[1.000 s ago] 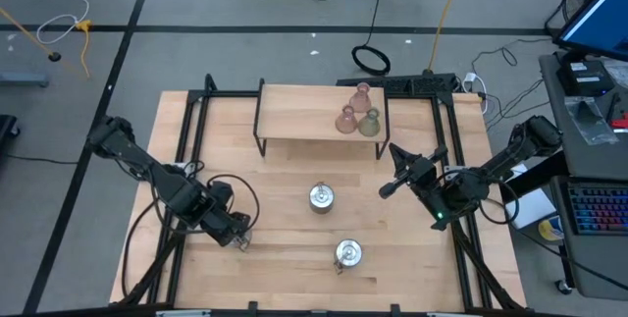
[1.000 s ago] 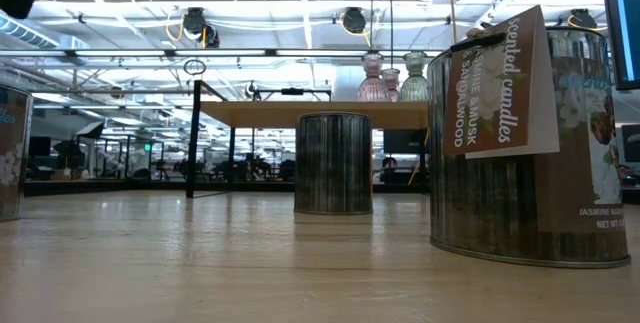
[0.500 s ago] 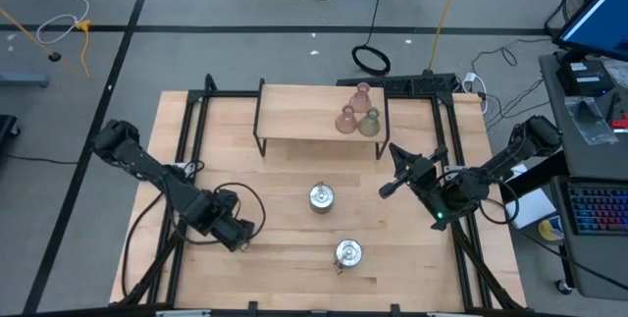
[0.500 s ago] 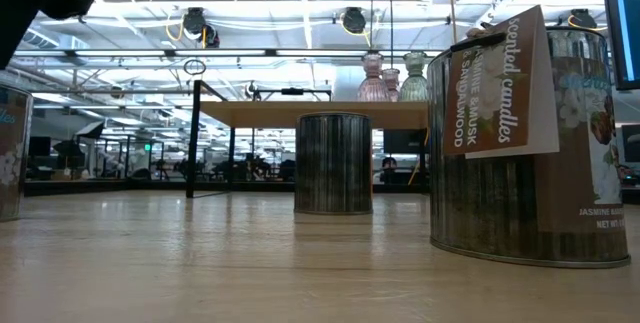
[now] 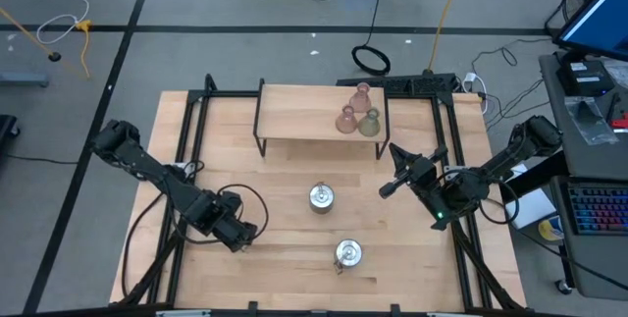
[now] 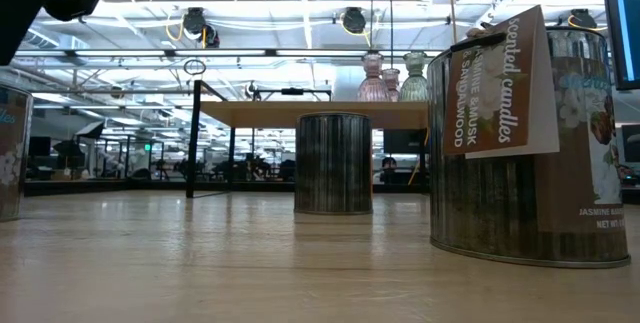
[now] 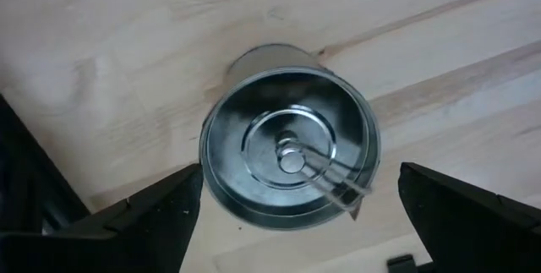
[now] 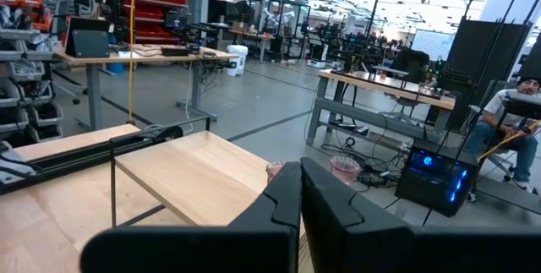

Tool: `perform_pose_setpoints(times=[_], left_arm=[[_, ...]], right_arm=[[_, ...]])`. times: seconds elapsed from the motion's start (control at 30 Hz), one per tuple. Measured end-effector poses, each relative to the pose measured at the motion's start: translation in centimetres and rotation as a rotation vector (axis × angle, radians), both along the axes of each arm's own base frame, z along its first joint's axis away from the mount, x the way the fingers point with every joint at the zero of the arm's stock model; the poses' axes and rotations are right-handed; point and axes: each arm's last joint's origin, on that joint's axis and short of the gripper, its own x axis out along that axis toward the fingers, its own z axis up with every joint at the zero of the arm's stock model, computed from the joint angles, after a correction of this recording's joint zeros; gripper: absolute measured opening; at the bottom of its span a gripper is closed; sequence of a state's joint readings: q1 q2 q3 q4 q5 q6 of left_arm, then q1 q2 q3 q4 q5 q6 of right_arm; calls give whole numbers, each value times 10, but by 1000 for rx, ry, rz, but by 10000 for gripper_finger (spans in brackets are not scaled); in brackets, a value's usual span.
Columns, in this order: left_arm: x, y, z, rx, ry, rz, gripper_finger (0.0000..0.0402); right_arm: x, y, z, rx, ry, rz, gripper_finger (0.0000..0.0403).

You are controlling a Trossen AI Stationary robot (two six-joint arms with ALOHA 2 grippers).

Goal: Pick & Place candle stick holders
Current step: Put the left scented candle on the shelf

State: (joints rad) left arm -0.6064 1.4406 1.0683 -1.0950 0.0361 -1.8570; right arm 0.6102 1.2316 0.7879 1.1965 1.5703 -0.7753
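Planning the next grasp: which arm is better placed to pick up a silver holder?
Left, probably. The left end effector hangs open directly over a silver holder, fingers either side. The right end effector is shut, off to the side.

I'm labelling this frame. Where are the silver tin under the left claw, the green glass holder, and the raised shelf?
silver tin (image 7: 290,159): left wrist view, lid centre.
green glass holder (image 5: 369,124): high view, its body.
raised shelf (image 5: 294,113): high view, bare board.
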Motion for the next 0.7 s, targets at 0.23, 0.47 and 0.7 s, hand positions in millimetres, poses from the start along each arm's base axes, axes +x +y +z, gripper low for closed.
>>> perform_pose_setpoints(times=[0.23,0.47,0.7], left_arm=[[0,0,0,15,-11,-1,395],[-1,-1,0,-48,32,18,395],[-2,-2,0,-80,52,-24,395]], right_arm=[[0,0,0,0,-1,0,0],[0,0,0,3,-4,0,0],[0,0,0,1,-2,0,0]])
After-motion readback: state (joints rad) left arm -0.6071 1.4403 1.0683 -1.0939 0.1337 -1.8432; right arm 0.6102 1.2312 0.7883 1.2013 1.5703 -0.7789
